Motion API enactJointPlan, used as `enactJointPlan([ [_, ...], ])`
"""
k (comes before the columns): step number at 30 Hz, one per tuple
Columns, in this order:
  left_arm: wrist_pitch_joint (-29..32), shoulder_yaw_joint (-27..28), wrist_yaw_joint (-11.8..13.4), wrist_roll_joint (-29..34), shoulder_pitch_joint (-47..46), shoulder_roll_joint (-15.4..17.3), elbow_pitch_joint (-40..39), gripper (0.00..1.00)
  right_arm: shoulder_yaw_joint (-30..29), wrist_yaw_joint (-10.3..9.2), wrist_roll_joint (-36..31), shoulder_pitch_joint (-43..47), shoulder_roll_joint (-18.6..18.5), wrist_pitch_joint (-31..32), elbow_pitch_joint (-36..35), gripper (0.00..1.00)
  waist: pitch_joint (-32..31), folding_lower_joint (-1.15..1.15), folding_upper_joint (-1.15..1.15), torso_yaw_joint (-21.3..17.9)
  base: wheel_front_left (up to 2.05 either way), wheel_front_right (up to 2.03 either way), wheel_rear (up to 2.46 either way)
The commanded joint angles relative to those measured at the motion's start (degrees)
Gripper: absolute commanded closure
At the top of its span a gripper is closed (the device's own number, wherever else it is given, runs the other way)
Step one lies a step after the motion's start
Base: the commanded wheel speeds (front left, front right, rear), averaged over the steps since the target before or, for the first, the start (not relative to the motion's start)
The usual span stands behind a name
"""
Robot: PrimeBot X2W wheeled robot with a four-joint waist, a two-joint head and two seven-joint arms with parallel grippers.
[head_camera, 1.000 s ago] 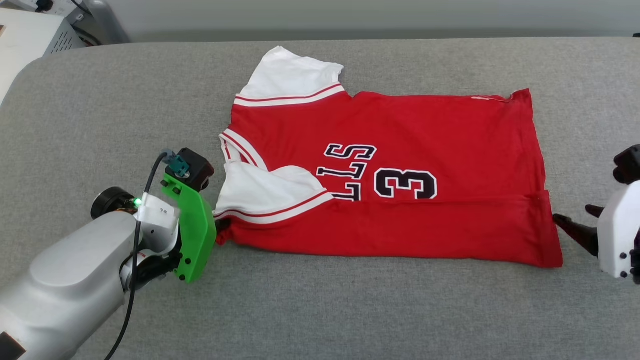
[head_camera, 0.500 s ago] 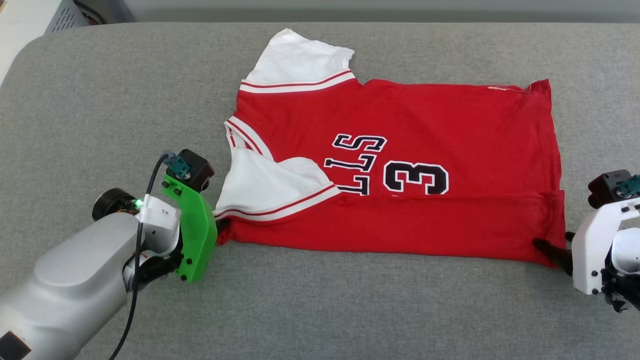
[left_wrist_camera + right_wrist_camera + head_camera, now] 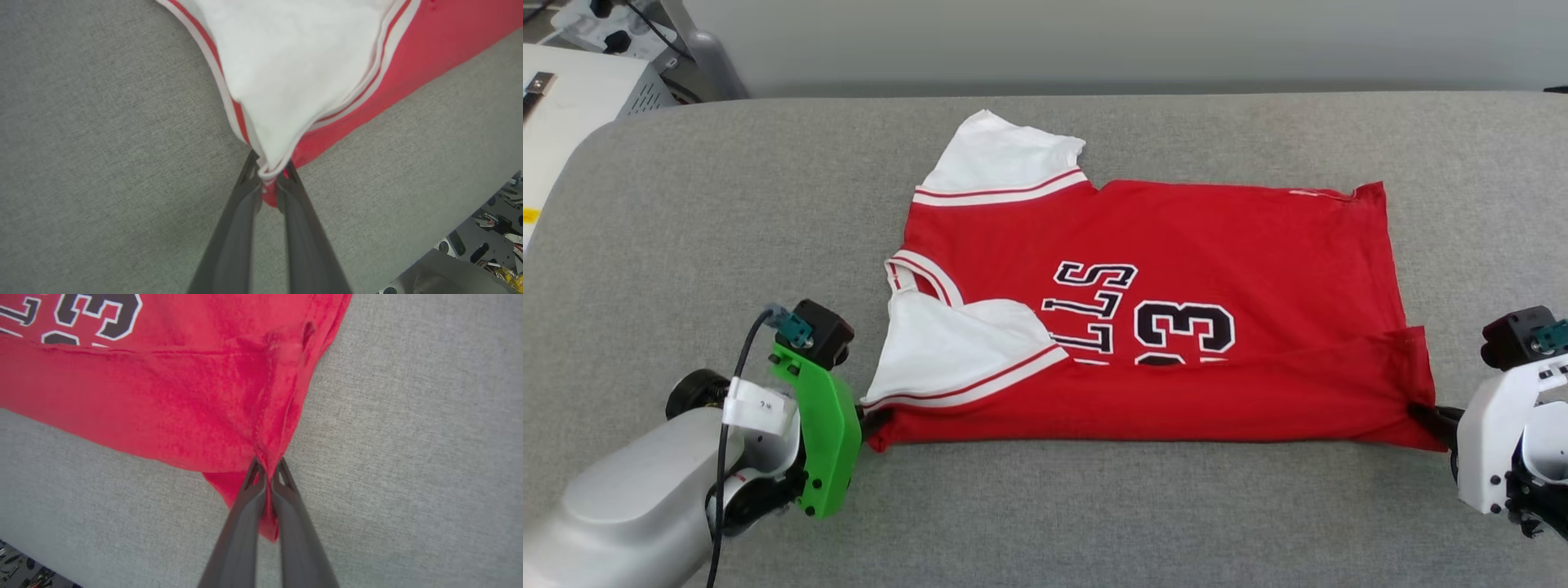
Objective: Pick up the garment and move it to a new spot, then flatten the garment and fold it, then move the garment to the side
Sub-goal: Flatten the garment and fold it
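Both near corners of the garment (image 3: 1217, 237) are pinched. Left end effector (image 3: 269, 173) closed tight on its sleeve-side corner, white sleeve plus red cloth; right end effector (image 3: 267, 469) closed tight on its hem-side corner. Garment flat mid-table (image 3: 686, 212), print up, near edge folded over.

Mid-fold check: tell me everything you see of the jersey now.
The jersey is red knit with white striped-trim sleeves and a black, white-edged print, partly covered. It lies spread on the grey padded table, collar to the robot's left, its near long edge folded over. The left gripper has its jaws shut on the near sleeve corner, the right gripper on the near hem corner.
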Motion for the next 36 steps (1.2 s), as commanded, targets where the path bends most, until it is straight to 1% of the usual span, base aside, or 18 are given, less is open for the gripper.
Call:
enactJointPlan([
  [1, -0.3, 0.0, 0.6, 0.0, 1.3, 1.0, -0.9, 1.00, -0.6, -0.03, 0.7, 1.5, -0.7, -0.5, -0.8, 1.00, -1.3, 0.00, 0.00, 0.3, 0.00, 0.00, 0.00],
  [5, -0.5, -0.6, 2.2, -0.1, 3.6, 2.6, -5.0, 1.00, -2.3, -0.03, 1.3, 5.1, -1.7, -0.3, -3.7, 1.00, -2.7, 0.00, 0.00, 0.6, 0.00, 0.00, 0.00],
  [11, -0.5, -1.4, 4.9, -0.6, 7.5, 4.6, -11.0, 1.00, -6.5, -0.03, 1.3, 11.5, -2.6, 0.8, -7.8, 1.00, -3.6, 0.00, 0.00, 0.8, 0.00, 0.00, 0.00],
  [15, -0.5, -1.8, 6.4, -1.0, 9.5, 5.2, -12.9, 1.00, -9.2, -0.03, 0.7, 14.2, -1.9, 2.4, -9.6, 1.00, -3.0, 0.00, 0.00, 0.5, 0.00, 0.00, 0.00],
  [18, -0.9, -1.6, 7.1, -1.5, 10.2, 4.8, -12.7, 1.00, -10.8, -0.03, 0.5, 14.6, -0.4, 3.7, -9.7, 1.00, -1.9, 0.00, 0.00, 0.2, 0.00, 0.00, 0.00],
  [21, -1.0, -1.4, 7.3, -2.0, 10.2, 4.2, -11.2, 1.00, -11.4, -0.03, 0.0, 13.8, 0.8, 4.8, -8.8, 1.00, -0.8, 0.00, 0.00, 0.0, 0.00, 0.00, 0.00],
  [25, -1.4, -1.2, 6.6, -2.5, 9.9, 2.5, -8.2, 1.00, -10.9, -0.03, -0.9, 12.1, 2.6, 5.5, -6.3, 1.00, 0.3, 0.00, 0.00, -0.1, 0.00, 0.00, 0.00],
  [28, -1.3, -1.3, 5.7, -3.0, 10.0, 1.2, -5.8, 1.00, -10.1, -0.03, -1.8, 11.2, 3.4, 5.4, -3.7, 1.00, 0.7, 0.00, 0.00, 0.0, 0.00, 0.00, 0.00],
  [32, -2.0, -1.4, 4.8, -3.2, 10.6, 0.4, -3.5, 1.00, -9.2, -0.03, -2.0, 11.0, 4.4, 3.7, -1.6, 1.00, -0.1, 0.00, 0.00, 0.3, 0.00, 0.00, 0.00],
  [33, -2.4, -1.3, 4.7, -3.2, 10.7, 0.4, -3.2, 0.52, -9.3, -0.03, -2.0, 11.1, 4.5, 2.7, -1.3, 0.62, -0.5, 0.00, 0.00, 0.3, 0.00, 0.00, 0.00],
  [34, -3.0, -1.2, 4.7, -3.0, 10.8, 0.6, -3.0, 0.00, -9.4, -0.03, -2.1, 11.3, 4.6, 1.9, -1.1, 0.28, -0.9, 0.00, 0.00, 0.4, 0.00, 0.00, 0.00],
  [35, -3.8, -1.0, 4.9, -2.5, 10.7, 0.8, -2.9, 0.00, -9.6, -0.03, -2.3, 11.5, 4.6, 0.8, -1.1, 0.04, -1.3, 0.00, 0.00, 0.6, 0.00, 0.00, 0.00],
  [36, -4.4, -0.9, 5.0, -2.2, 10.7, 1.0, -3.0, 0.00, -9.9, -0.03, -2.4, 11.8, 4.6, -0.1, -1.1, 0.00, -1.8, 0.00, 0.00, 0.7, 0.00, 0.00, 0.00],
])
